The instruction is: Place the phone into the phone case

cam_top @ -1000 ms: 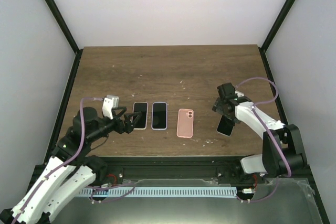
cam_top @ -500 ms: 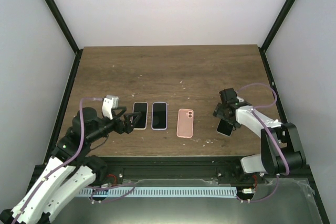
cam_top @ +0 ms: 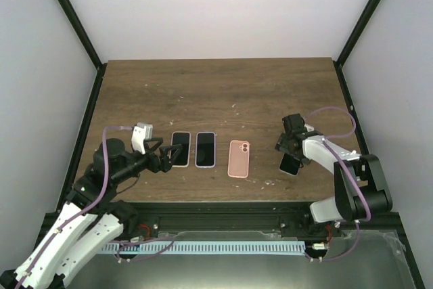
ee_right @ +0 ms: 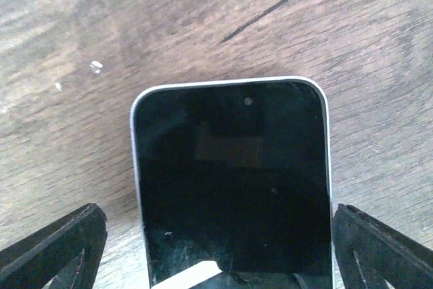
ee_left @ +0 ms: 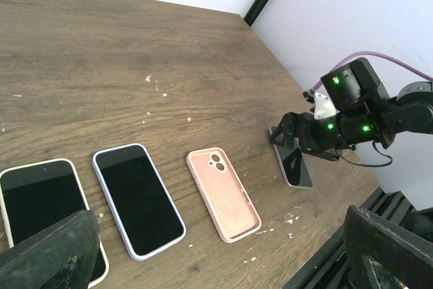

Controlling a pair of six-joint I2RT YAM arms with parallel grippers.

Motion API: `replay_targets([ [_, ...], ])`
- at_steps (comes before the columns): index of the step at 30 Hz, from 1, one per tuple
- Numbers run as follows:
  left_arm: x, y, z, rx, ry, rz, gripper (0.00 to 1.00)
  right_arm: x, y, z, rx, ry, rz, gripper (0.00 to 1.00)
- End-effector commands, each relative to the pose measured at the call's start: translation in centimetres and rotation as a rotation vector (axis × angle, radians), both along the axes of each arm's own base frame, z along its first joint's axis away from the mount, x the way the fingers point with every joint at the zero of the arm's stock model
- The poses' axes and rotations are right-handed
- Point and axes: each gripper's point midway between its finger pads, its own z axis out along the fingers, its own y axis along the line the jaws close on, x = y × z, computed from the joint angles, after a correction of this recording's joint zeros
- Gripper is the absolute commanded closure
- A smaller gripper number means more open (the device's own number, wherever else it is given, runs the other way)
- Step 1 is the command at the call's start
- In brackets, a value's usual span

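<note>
A dark brown wooden table (cam_top: pixel 216 93), scuffed and flecked with pale specks, sits inside a white booth. Plain white panels (cam_top: pixel 216 5) stand behind it and at both sides. 2 black posts (cam_top: pixel 69 11) slant up from its far corners. The light is soft and even.

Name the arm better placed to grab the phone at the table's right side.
Right. Its open fingers straddle the phone; the left gripper sits by the two other phones, beyond the pink case.
</note>
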Motion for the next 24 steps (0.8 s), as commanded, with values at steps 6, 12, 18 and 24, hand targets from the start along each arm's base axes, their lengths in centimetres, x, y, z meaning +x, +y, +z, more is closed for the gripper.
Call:
replay_targets([
  [6,-0.2,0.0,0.4,-0.002,-0.018,-0.008,0.0,-0.3,-1.0,-0.2,-0.036,0.04,-0.045,0.04],
  [12,-0.2,0.1,0.4,-0.002,-0.019,-0.007,0.0,-0.4,-0.8,-0.7,-0.027,0.052,-0.032,0.04],
  [18,-0.2,0.0,0.3,-0.002,-0.019,-0.008,0.0,-0.2,-0.3,-1.2,-0.014,0.067,0.0,0.1],
  [24,-0.2,0.0,0.3,-0.001,-0.019,-0.008,0.0,-0.1,0.0,-1.4,-0.01,0.082,0.019,0.18],
])
